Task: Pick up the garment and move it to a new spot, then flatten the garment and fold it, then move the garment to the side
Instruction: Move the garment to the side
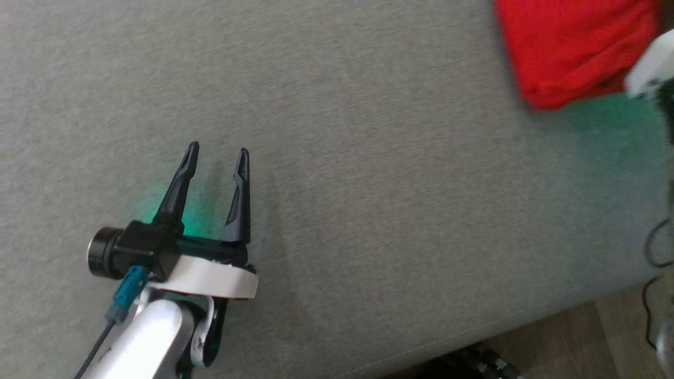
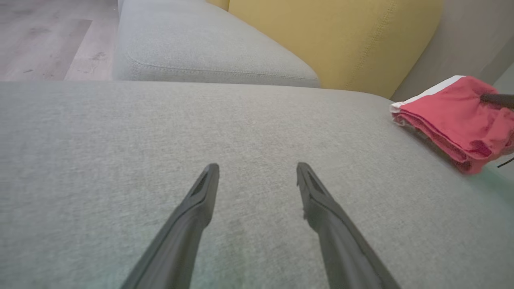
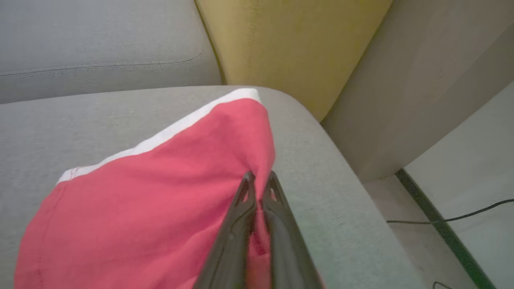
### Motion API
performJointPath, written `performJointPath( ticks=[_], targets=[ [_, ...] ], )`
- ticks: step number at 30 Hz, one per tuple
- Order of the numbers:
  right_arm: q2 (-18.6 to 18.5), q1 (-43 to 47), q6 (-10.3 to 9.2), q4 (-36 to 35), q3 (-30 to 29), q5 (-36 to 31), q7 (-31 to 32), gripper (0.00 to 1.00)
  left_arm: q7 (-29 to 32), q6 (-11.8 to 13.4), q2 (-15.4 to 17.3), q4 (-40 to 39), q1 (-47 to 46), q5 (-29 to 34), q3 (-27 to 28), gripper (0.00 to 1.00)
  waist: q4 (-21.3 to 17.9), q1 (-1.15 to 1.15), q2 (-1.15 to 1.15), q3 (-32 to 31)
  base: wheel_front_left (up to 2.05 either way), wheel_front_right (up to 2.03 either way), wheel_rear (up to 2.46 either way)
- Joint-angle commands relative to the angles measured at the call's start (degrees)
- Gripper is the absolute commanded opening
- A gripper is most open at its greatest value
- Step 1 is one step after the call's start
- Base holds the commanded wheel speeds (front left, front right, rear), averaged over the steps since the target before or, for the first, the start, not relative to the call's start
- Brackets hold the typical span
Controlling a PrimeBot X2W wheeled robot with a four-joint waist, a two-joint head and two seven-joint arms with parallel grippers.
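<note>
The right gripper [image 3: 260,175] is clamped on an edge of the red garment [image 3: 140,200], which lies folded near a corner of the grey sofa cushion [image 1: 368,184]. The left gripper [image 1: 218,148], spread wide and empty, is well apart from it.

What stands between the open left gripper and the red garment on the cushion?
Nothing visible: bare grey cushion runs from the left gripper to the red garment, whose edge the shut right gripper pinches.
</note>
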Motion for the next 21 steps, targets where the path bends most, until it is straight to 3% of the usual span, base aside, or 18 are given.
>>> performJointPath(
  ticks=[1,8,9,10,21],
  targets=[
    [-2.5,-1.8,-0.04,-1.0,-1.0,-1.4,0.4,0.0,-0.3,0.2,0.8,-2.3,-1.5,0.7,1.8,1.0,2.0,0.0,0.0,1.2,0.0,0.0,0.0],
    [-6.1,-4.0,-0.04,1.2,-8.3,-6.9,-1.7,0.02,-0.9,0.3,0.1,-2.2,-1.8,0.7,1.3,1.0,5.0,0.0,0.0,2.3,0.0,0.0,0.0],
    [-6.0,-4.2,-0.04,1.3,-8.7,-7.5,-2.7,0.6,-1.0,0.3,0.2,-2.1,-1.8,0.6,1.4,1.0,5.2,0.0,0.0,2.4,0.0,0.0,0.0],
    [-5.9,-4.4,-0.04,1.4,-9.1,-8.1,-4.1,1.0,-1.1,0.3,0.2,-2.0,-1.8,0.6,1.4,1.0,5.3,0.0,0.0,2.4,0.0,0.0,0.0],
    [-1.6,-6.8,-0.04,4.4,-7.7,-10.9,-12.4,1.0,-1.8,0.3,-0.1,-1.1,-2.2,0.0,1.5,1.0,5.5,0.0,0.0,0.9,0.0,0.0,0.0]
  ],
)
